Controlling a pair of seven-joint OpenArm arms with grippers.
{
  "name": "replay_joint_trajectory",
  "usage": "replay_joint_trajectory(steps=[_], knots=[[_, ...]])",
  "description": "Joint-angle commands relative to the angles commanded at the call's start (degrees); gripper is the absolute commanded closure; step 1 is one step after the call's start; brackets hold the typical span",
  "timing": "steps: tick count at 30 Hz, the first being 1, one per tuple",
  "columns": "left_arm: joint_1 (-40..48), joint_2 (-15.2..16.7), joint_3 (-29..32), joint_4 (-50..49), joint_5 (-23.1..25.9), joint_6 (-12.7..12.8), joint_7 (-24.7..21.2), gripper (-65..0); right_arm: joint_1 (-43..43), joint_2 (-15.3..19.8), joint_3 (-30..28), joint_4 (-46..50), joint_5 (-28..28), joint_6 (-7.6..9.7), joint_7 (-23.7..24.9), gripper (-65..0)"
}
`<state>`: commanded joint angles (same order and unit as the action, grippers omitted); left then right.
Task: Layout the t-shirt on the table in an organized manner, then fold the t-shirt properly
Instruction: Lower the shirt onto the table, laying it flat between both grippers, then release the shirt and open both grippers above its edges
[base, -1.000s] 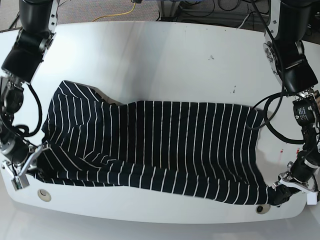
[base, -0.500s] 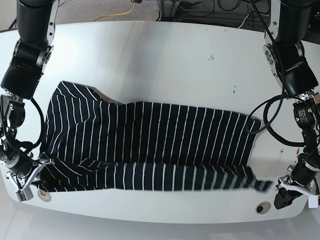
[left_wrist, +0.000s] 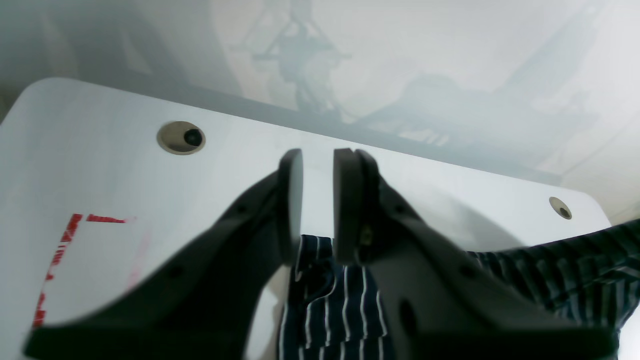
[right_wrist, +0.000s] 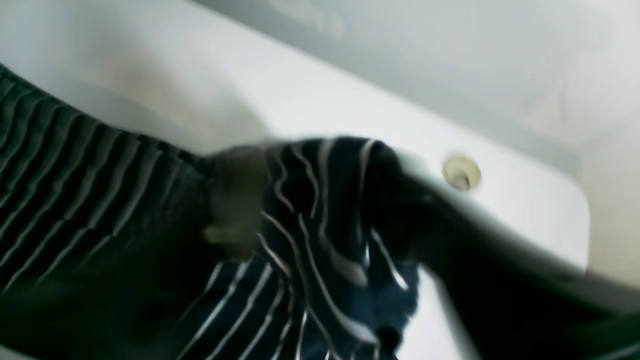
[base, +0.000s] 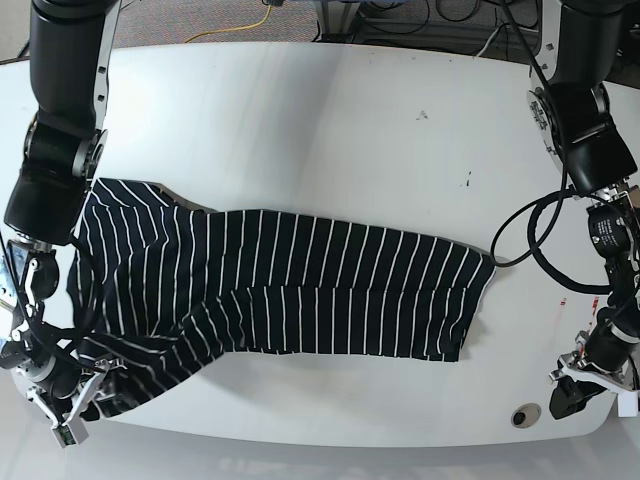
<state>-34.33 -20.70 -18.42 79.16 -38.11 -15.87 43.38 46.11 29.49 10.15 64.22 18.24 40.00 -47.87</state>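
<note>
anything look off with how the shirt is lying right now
Yes. The t-shirt lies askew on the table: one end is bunched in the right gripper at the table's edge, while the other end lies loose with an uneven edge. The left gripper is open and holds no cloth, so only one end is held.

The shirt (base: 280, 290) was black to very dark navy with thin white stripes. The table (base: 330, 130) under it was glossy white, with a red marking (left_wrist: 60, 250) past the shirt's end and beige-ringed holes (left_wrist: 181, 137) along the edge beside the shirt. Both grippers (left_wrist: 317, 205) (base: 75, 410) were black.
</note>
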Motion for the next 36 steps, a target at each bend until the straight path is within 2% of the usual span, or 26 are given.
replay_joint_trajectory(steps=[1,5,7,8,11,13,16,20,27,30,36], knots=[[0.09,-0.26,0.0,0.0,-0.09,0.0,0.09,-22.6,-0.7,0.09,0.0,0.79,0.0,0.0,-0.09,-65.0],[0.44,-1.32,0.0,0.44,-0.09,0.0,0.53,-42.9,-4.22,1.23,0.0,5.8,-0.44,0.0,-2.29,-65.0],[0.97,-1.85,0.0,0.53,-0.18,0.0,2.29,-51.5,-6.51,2.64,0.18,9.85,0.09,0.0,-4.31,-65.0],[1.41,-1.85,-0.09,0.53,-0.18,0.0,3.25,-52.9,-7.82,3.08,0.44,11.6,0.09,0.0,-5.36,-65.0],[2.46,-2.37,-0.44,1.58,-0.09,0.0,5.98,-53.3,-13.27,3.78,3.96,17.76,0.0,0.0,-9.41,-65.0],[4.48,-3.34,-0.88,3.25,-0.18,0.0,7.65,-53.3,-18.29,3.52,8.62,22.95,0.0,0.0,-11.78,-65.0],[8.44,-3.69,-0.97,5.89,-0.18,0.0,7.91,-53.3,-25.67,2.99,13.45,29.63,0.09,0.0,-12.92,-65.0],[13.8,-3.69,-1.05,8.97,-0.18,0.0,7.91,-53.3,-32.97,0.0,18.46,34.9,-0.09,0.0,-14.07,-65.0],[20.84,-3.52,-1.05,12.13,-0.18,0.0,7.91,-53.3,-40.97,-5.01,26.64,34.81,0.09,0.0,-15.03,-65.0],[22.42,-3.34,-1.05,12.31,-0.26,0.0,7.91,-53.3,-43.08,-6.77,28.04,33.67,0.88,0.0,-15.03,-65.0],[23.3,-1.76,-1.05,12.31,-0.26,0.0,7.91,-53.3,-43.78,-6.68,28.57,29.01,6.42,0.0,-15.03,-65.0]])
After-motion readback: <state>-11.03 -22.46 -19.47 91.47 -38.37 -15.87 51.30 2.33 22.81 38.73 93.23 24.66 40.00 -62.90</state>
